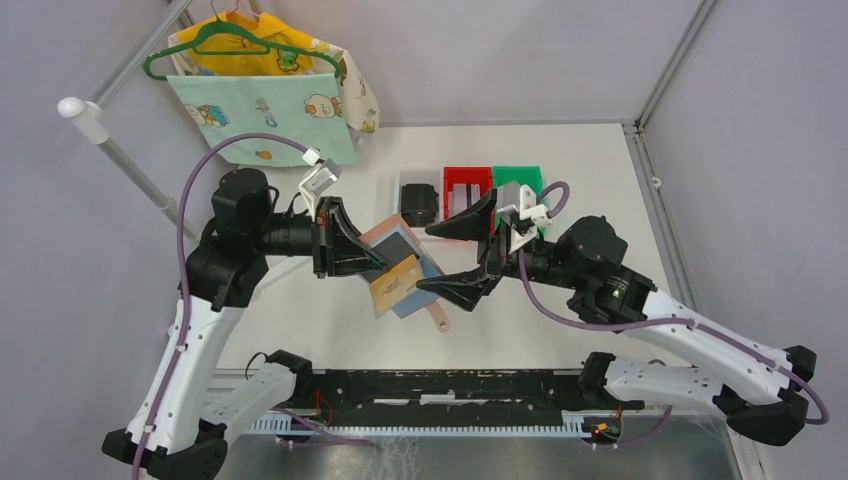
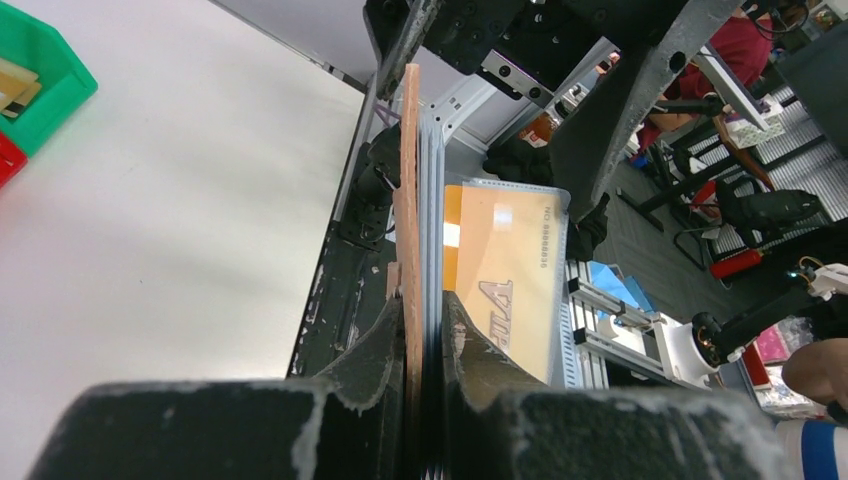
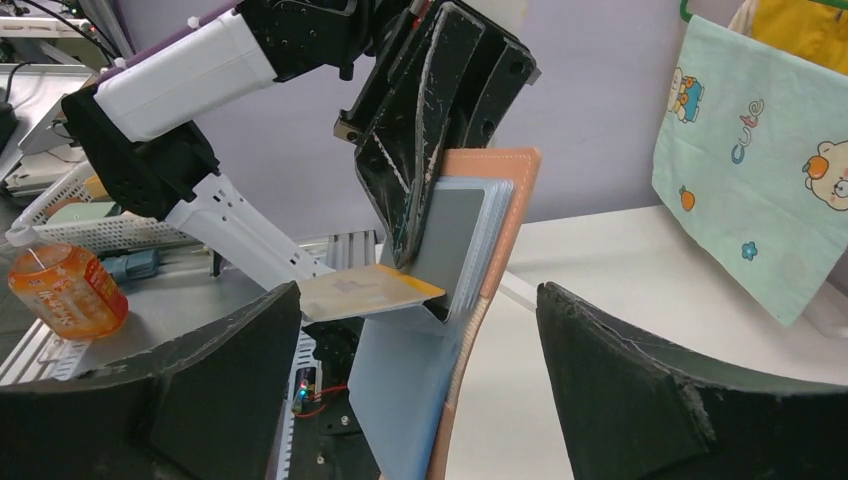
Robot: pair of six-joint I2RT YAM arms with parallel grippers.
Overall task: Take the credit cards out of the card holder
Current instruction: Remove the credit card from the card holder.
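While the left fingers (image 1: 347,247) clamp the opened card holder (image 3: 478,240) above the counter (image 1: 600,190), a gold card (image 1: 392,284) protrudes from its sleeves toward 7 o'clock. Right fingers (image 1: 468,220) are spread wide, gripping nothing, at the holder's 3 o'clock.

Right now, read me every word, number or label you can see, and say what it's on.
"Cute": on the green cloth.
Orange card: big letters, half hidden, not readable for sure; the row of small digits looks roughly like "NO. 8888835".
Nothing else is readable.
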